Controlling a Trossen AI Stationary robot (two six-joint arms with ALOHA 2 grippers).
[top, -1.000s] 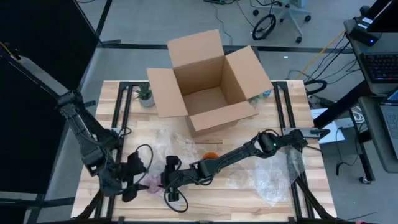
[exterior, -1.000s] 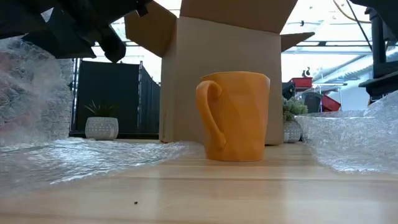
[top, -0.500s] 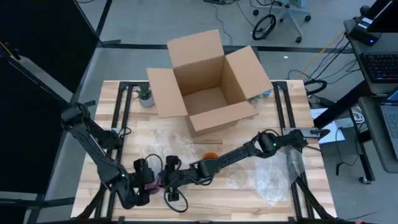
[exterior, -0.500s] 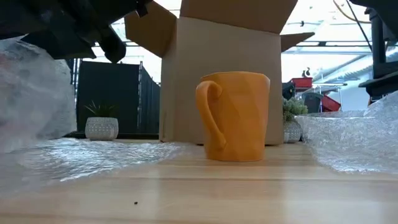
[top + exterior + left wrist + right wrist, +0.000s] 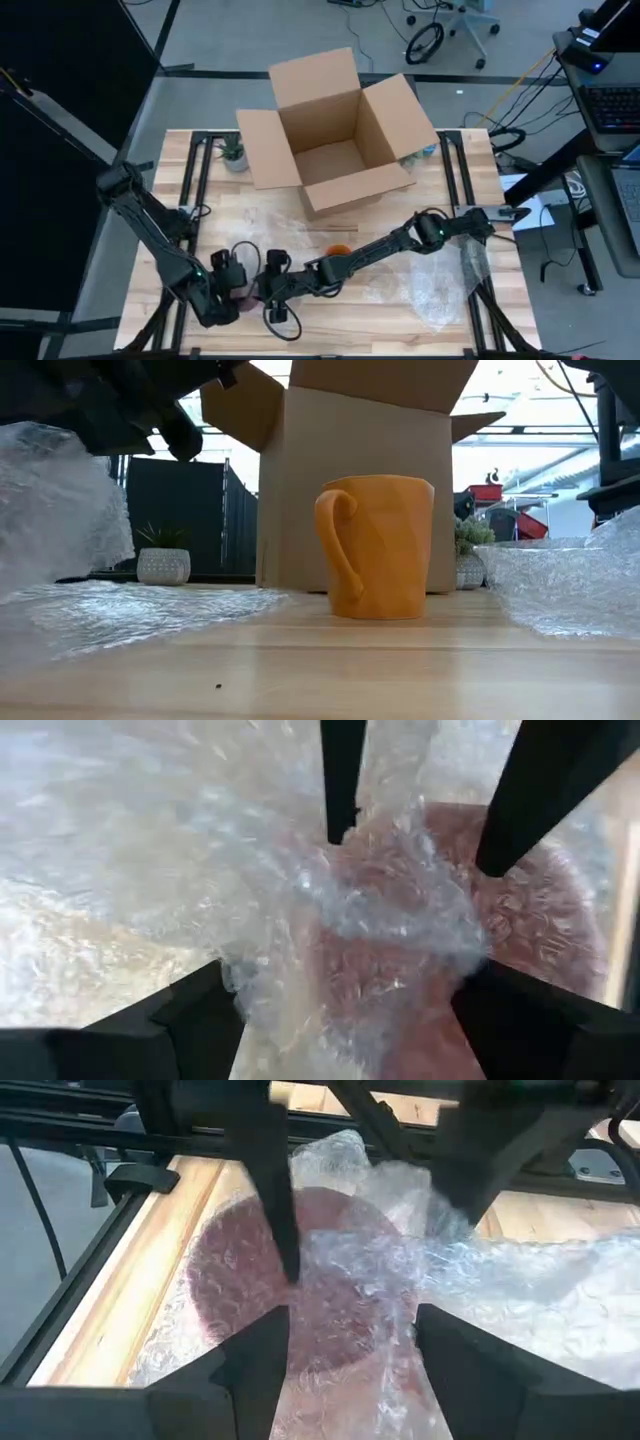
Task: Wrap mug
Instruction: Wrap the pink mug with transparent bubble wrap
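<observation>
While both pincers are spread around a pinkish mug (image 5: 300, 1295) swathed in bubble wrap (image 5: 330, 920) at the desk's (image 5: 330, 320) front left, left pincer (image 5: 236, 287) and right pincer (image 5: 262, 290) are seen grasping nothing firmly. That wrap is judged nearly done. An orange mug (image 5: 380, 547) is left bare mid-desk before the cardboard box (image 5: 335, 130).

You see a pale, grained wooden tabletop (image 5: 470, 200) with a slightly glossy finish. The orange mug (image 5: 378, 547) looks smooth and faintly faceted. Crinkled, glossy clear bubble wrap (image 5: 300, 910) lies beside it. The far box (image 5: 335, 130) is matt brown cardboard.
</observation>
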